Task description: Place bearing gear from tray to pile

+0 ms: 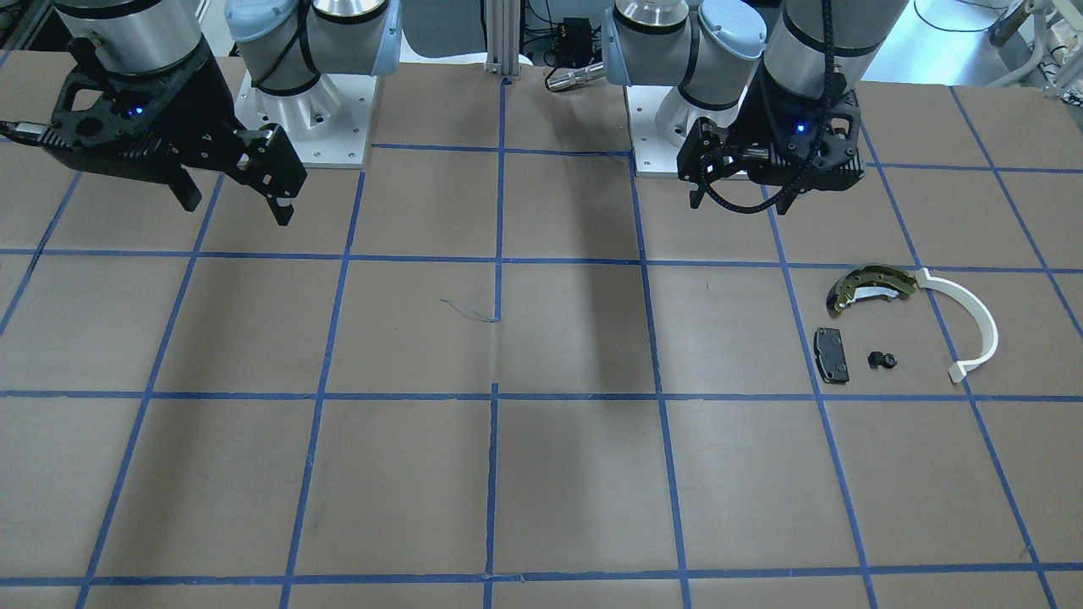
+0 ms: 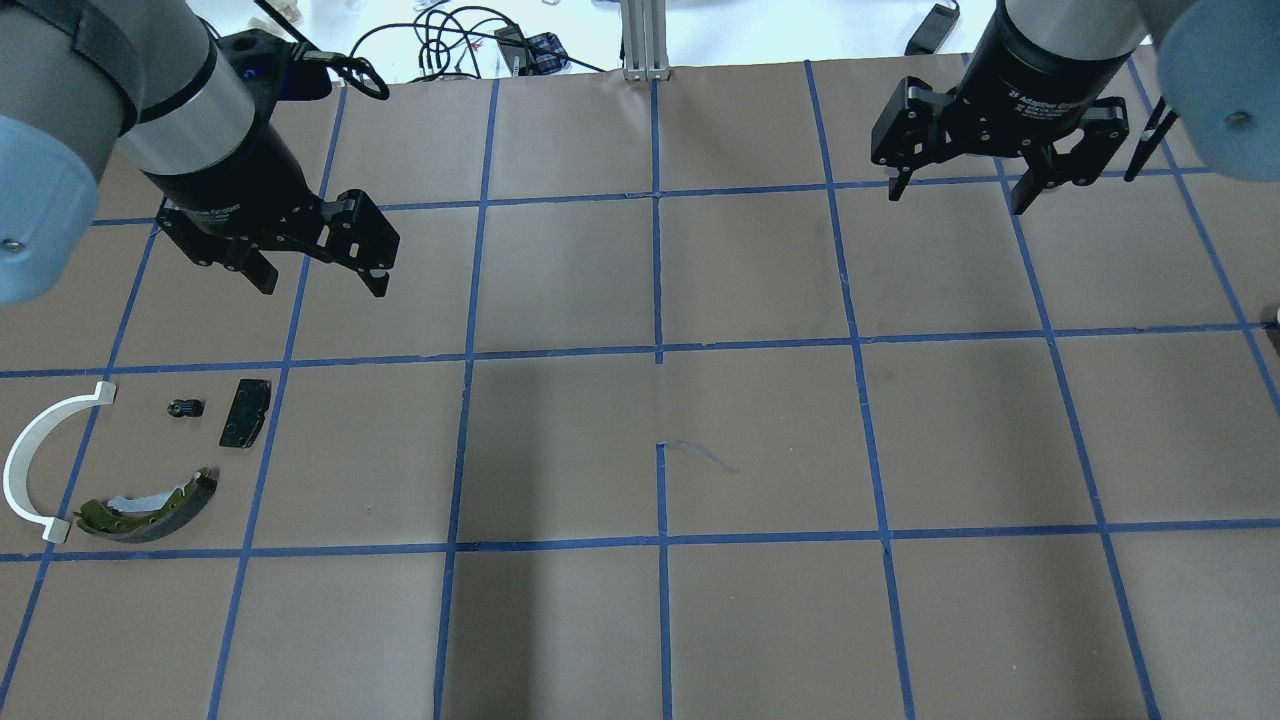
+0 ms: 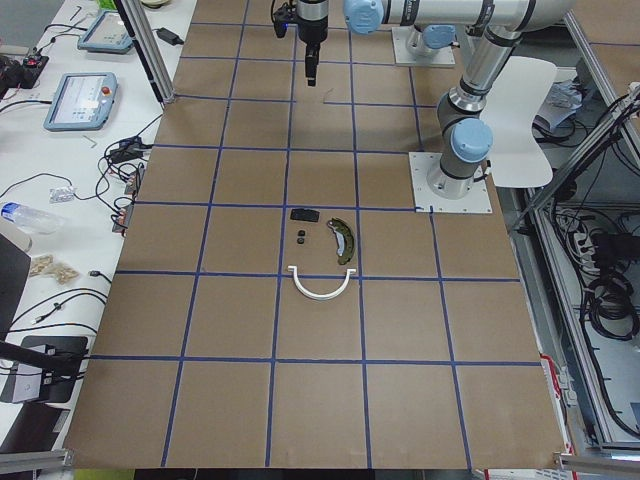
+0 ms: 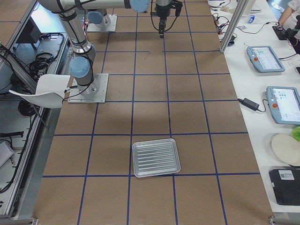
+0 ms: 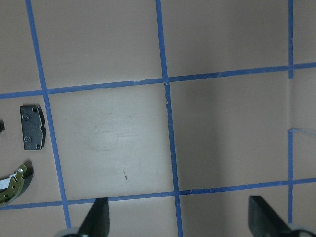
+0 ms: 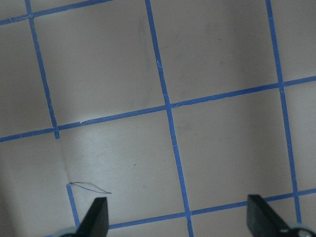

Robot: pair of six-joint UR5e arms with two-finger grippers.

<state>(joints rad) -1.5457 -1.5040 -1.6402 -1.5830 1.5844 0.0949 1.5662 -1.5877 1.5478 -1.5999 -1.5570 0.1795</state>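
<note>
The bearing gear (image 1: 882, 360) (image 2: 185, 408) is a tiny black toothed part that lies on the paper inside the pile. It sits between the flat black pad (image 1: 831, 355) (image 2: 245, 413) and the white arc strip (image 1: 973, 326) (image 2: 30, 470). The olive-yellow shoe (image 1: 871, 286) (image 2: 150, 508) lies just beside it. My left gripper (image 2: 322, 285) (image 1: 740, 203) hangs open and empty above the table, clear of the pile. My right gripper (image 2: 958, 200) (image 1: 237, 211) is open and empty at the far side. The silver tray (image 4: 156, 157) holds nothing I can see.
Blue tape lines (image 2: 657, 350) divide the brown paper into squares. The two arm bases (image 1: 305, 118) stand on white plates at the robot's edge. In the left wrist view the pad (image 5: 32, 126) and the shoe's tip (image 5: 12, 181) sit at the left edge.
</note>
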